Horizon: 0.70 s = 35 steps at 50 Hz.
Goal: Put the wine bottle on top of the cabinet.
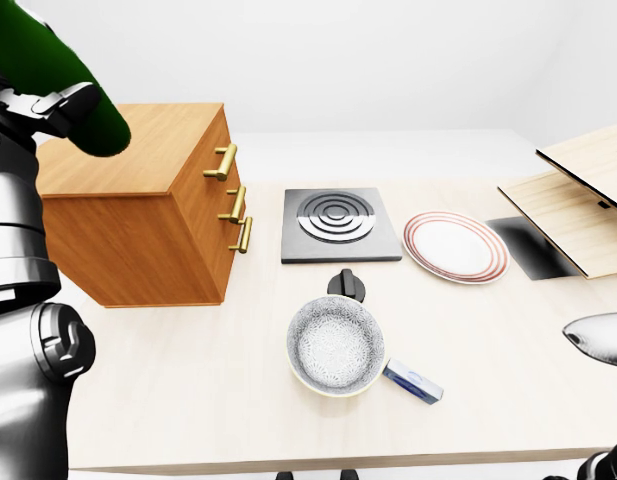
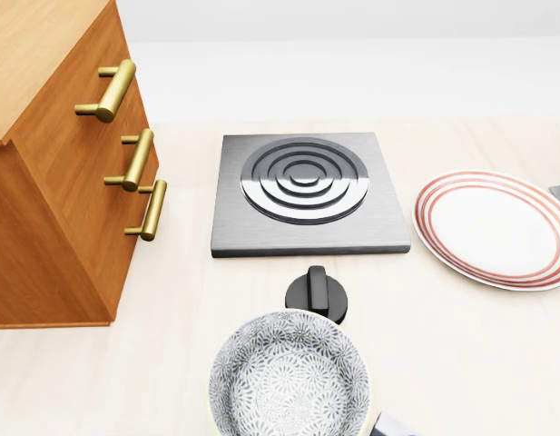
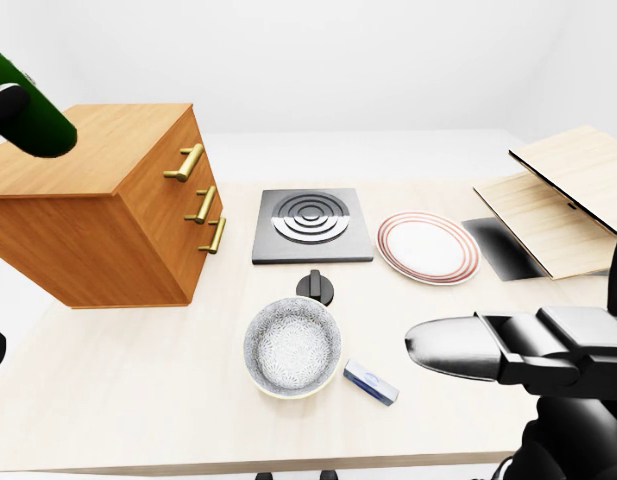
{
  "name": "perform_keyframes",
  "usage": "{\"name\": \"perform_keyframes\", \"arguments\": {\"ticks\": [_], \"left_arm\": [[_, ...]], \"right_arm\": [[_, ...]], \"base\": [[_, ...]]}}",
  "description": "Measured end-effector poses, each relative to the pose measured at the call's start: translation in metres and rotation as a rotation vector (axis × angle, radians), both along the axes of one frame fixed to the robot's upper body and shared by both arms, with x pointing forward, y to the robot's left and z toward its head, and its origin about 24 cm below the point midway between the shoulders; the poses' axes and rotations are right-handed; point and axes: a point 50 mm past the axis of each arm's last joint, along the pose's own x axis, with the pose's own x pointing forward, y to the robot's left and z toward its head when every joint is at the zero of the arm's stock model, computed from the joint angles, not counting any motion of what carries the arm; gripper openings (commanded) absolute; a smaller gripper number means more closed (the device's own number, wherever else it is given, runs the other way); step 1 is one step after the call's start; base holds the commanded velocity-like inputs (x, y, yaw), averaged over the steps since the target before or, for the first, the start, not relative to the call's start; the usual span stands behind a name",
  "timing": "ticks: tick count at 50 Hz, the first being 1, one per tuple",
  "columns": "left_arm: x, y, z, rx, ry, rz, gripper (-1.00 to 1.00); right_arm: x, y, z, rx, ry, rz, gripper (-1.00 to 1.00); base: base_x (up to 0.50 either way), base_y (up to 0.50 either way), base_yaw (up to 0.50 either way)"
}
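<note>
While the green wine bottle (image 1: pixel 58 85) hung tilted above the left part of the wooden cabinet (image 1: pixel 138 150), the step in hand looked to be the set-down, and doing it well would mean bringing the bottle upright over the middle of the cabinet top, away from the edge with the brass handles (image 1: pixel 225 162), lowering until its base sat flat, and only then releasing. The left hand (image 1: pixel 38 105) was closed around the bottle at the upper left of the left-eye view, fingers wrapped on the glass. The right hand (image 3: pixel 488 350) held nothing and touched nothing, hovering above the table (image 3: pixel 138 400) to the right of the patterned bowl (image 3: pixel 291 347); its fingers' spread could not be told
</note>
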Motion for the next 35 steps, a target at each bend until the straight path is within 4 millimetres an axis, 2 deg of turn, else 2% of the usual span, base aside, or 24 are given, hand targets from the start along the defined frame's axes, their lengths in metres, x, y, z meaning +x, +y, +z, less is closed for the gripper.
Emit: {"name": "perform_keyframes", "arguments": {"ticks": [14, 26, 27, 29, 34, 35], "left_arm": [[0.012, 0.001, -0.026, -0.043, 0.121, 0.003, -1.0], [0.014, 0.002, -0.026, -0.079, 0.134, 0.015, -0.98], [0.014, 0.002, -0.026, -0.079, 0.135, 0.017, -0.92], [0.015, 0.002, -0.027, -0.078, 0.138, 0.021, -0.57], [0.016, 0.0, -0.028, -0.074, 0.148, 0.029, -0.52], [0.016, 0.0, -0.028, -0.073, 0.149, 0.029, -0.39]], "right_arm": [[-0.001, -0.002, 0.002, 0.04, 0.007, 0.039, 1.0], [-0.001, -0.004, 0.003, 0.071, 0.015, 0.065, 1.0], [-0.001, -0.004, 0.003, 0.073, 0.016, 0.067, 1.0], [-0.001, -0.004, 0.003, 0.075, 0.017, 0.068, 1.0], [-0.001, -0.004, 0.003, 0.083, 0.021, 0.076, 1.0], [-0.002, -0.005, 0.003, 0.086, 0.021, 0.078, 1.0]], "base": [[0.0, 0.0, 0.0], [0.0, 0.0, 0.0], [0.0, 0.0, 0.0], [0.0, 0.0, 0.0], [0.0, 0.0, 0.0], [0.0, 0.0, 0.0]]}}
